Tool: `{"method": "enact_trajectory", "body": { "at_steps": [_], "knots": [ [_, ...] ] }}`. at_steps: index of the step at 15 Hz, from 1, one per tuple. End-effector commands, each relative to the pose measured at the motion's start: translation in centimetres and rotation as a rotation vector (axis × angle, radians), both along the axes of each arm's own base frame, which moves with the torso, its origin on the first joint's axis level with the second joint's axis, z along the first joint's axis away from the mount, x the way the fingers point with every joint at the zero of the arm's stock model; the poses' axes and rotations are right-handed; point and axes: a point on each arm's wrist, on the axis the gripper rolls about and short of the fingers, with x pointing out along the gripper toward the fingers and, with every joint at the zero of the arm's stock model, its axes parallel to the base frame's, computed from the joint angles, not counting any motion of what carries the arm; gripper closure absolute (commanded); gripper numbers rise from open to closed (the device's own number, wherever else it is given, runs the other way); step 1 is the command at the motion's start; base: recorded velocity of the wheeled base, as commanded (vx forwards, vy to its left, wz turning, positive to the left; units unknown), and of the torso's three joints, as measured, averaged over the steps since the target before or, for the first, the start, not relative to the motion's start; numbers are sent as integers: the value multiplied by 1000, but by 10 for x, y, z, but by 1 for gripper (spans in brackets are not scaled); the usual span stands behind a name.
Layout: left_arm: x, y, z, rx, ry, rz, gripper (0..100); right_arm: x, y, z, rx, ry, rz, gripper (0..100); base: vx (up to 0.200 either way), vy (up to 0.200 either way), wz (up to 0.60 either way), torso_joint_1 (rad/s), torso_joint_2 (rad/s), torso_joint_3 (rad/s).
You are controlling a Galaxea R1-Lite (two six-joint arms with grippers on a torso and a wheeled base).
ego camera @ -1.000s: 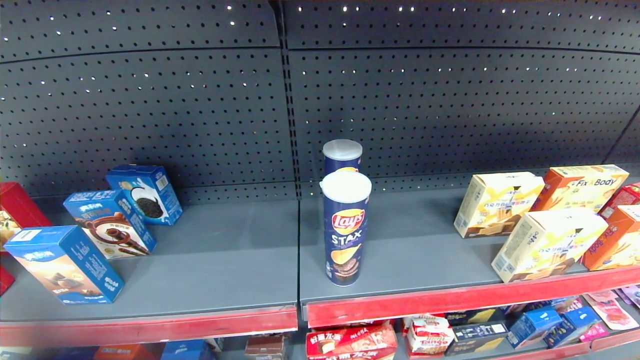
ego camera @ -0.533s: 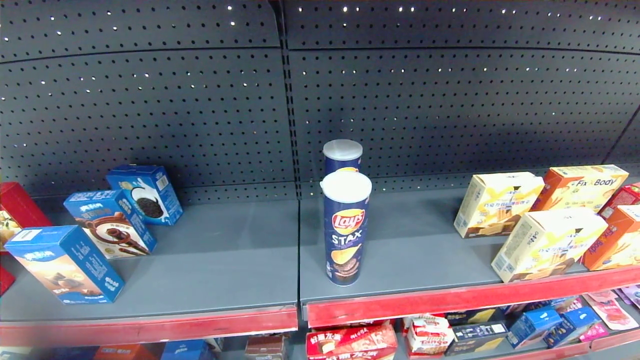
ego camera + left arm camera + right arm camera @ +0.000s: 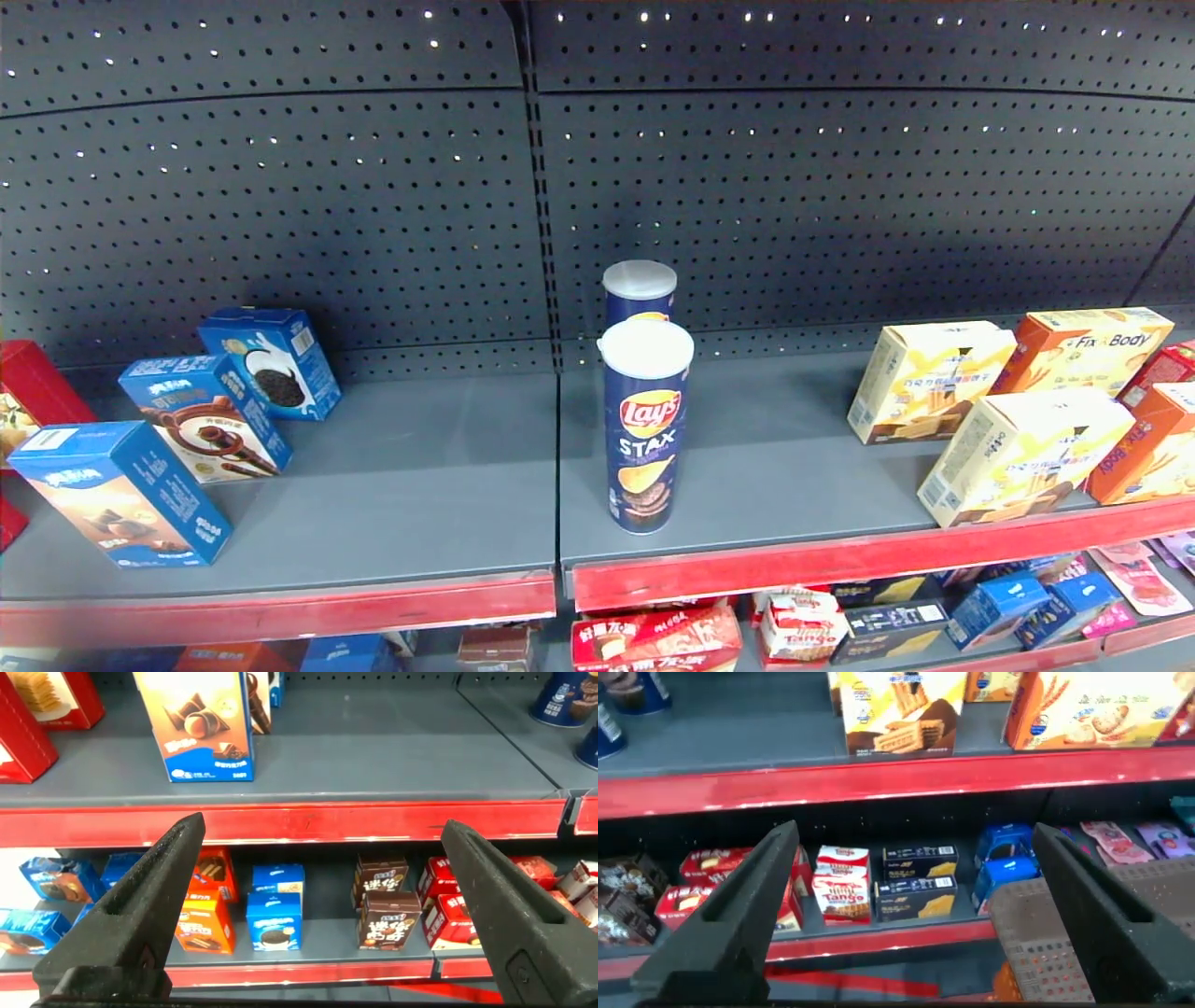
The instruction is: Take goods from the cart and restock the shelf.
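Our left pincer (image 3: 322,829) and right pincer (image 3: 915,833) both gape empty, low before the shelf (image 3: 420,485). On it two chip cans (image 3: 644,439) stand upright, one behind the other, between blue boxes (image 3: 201,415) on the left and yellow boxes (image 3: 1018,457) on the right.

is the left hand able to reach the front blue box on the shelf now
Probably yes: the left hand is open and faces the red shelf edge, and the blue box stands near that edge with nothing in front of it.

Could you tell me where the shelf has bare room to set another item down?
Bare shelf lies between the blue boxes and the chip cans, and between the cans and the yellow boxes. The right end is crowded.
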Motion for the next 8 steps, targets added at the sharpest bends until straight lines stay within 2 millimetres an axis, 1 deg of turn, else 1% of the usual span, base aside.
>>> {"method": "enact_trajectory", "body": {
  "at_steps": [1,8],
  "knots": [
    [0,0,0,-1,2,0,0,0,0,-1,-7,1,11,0,0,0,0,0,0,0],
    [0,0,0,-1,2,0,0,0,0,0,7,-1,23,0,0,0,0,0,0,0]
  ]
}}
